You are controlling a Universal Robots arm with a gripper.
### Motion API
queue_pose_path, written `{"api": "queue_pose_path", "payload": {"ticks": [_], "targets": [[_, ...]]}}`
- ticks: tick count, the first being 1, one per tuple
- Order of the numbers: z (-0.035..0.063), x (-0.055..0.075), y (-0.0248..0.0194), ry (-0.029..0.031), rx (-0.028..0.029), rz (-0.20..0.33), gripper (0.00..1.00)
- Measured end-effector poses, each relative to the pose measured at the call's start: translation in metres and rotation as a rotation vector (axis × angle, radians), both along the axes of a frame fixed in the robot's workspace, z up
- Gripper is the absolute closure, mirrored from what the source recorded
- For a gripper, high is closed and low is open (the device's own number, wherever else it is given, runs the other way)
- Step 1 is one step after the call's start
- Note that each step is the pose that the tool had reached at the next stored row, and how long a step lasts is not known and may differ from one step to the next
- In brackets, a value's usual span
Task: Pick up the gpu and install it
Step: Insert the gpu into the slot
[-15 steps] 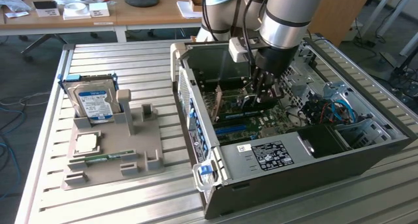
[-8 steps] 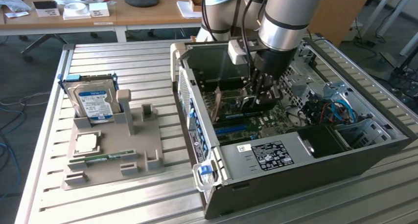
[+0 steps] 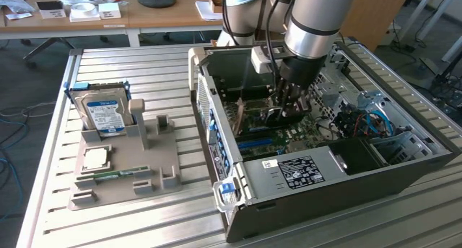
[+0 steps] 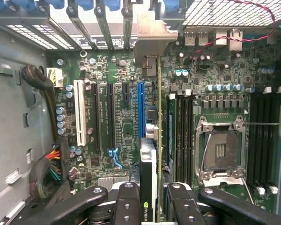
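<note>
The motherboard [image 4: 126, 117] is green with black slots, one blue slot [image 4: 141, 108] and one white slot [image 4: 79, 112]. The gpu [image 4: 149, 168] shows a silver-grey ribbed edge, a silver bracket and a small green logo on black. The gripper [image 4: 152, 187] has black jaws. The hard drive [image 3: 105, 110] is silver with a blue-and-white label, its holder [image 3: 155, 150] grey, on a ribbed silver desk [image 3: 123, 221]

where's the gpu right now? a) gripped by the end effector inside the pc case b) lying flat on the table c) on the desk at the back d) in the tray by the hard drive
a: the end effector is closed on the gpu, holding it edge-on over the motherboard inside the case.
</note>
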State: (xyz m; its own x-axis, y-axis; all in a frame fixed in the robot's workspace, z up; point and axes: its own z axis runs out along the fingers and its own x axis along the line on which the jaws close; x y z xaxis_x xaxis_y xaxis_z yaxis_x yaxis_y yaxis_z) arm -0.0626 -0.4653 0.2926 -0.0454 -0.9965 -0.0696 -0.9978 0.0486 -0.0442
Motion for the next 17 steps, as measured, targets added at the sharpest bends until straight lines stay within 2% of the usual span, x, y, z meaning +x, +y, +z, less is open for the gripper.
{"api": "queue_pose_path", "payload": {"ticks": [3,17], "targets": [[-0.0013,-0.0001,0.0,0.0012,-0.0029,0.002,0.73],[-0.0088,-0.0038,-0.0009,0.0024,-0.0031,0.008,0.73]]}}
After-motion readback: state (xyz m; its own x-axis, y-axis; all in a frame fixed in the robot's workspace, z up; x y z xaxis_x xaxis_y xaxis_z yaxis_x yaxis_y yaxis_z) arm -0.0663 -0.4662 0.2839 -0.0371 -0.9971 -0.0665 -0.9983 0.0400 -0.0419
